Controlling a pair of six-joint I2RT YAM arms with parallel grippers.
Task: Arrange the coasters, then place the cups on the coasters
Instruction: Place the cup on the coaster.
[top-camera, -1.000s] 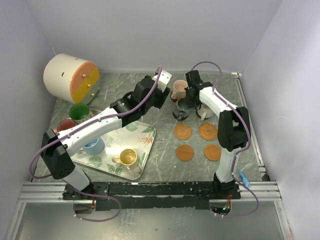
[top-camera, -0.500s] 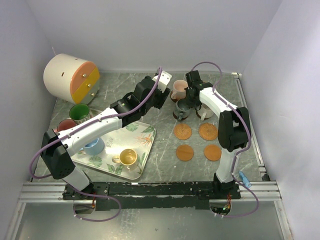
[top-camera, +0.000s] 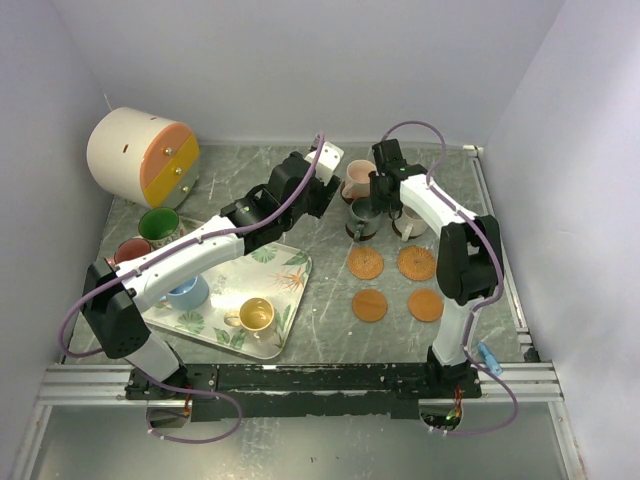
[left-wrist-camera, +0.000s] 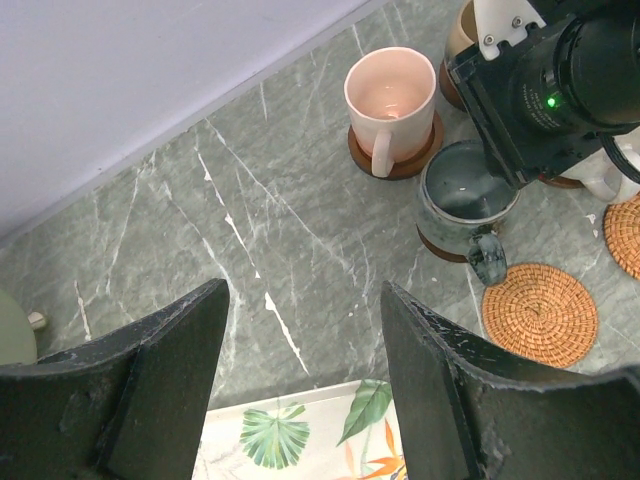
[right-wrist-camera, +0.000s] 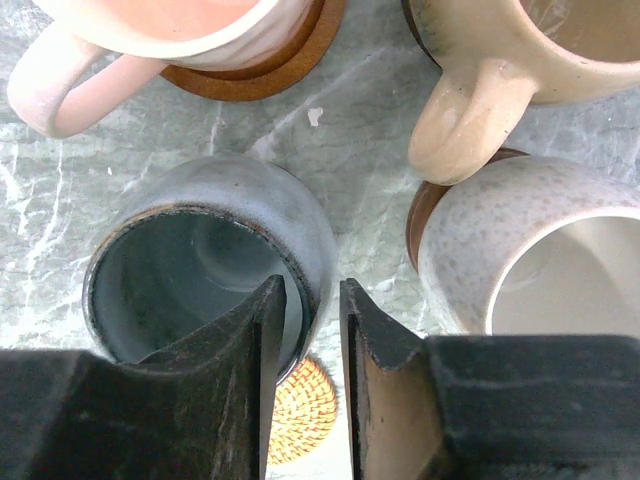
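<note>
The right claw (right-wrist-camera: 312, 290) hangs over the dark grey cup (right-wrist-camera: 190, 270) at the back of the desk (left-wrist-camera: 250, 220). One finger is inside the cup and one outside, with the rim in the narrow gap between them; whether they pinch it I cannot tell. That cup stands on a dark coaster (left-wrist-camera: 438, 246), its handle toward the near side. Close around it are the pink cup (left-wrist-camera: 390, 95), the tan cup (right-wrist-camera: 500, 50) and the cream cup (right-wrist-camera: 520, 250), each on a dark coaster of its own. Four bare orange coasters (top-camera: 365, 263) lie in a square nearer the arms. The left claw (left-wrist-camera: 303, 295) hovers wide and empty just left of the group. The yellow cup (top-camera: 256, 315) and blue cup (top-camera: 187, 292) sit on the leaf-print tray (top-camera: 290, 270).
</note>
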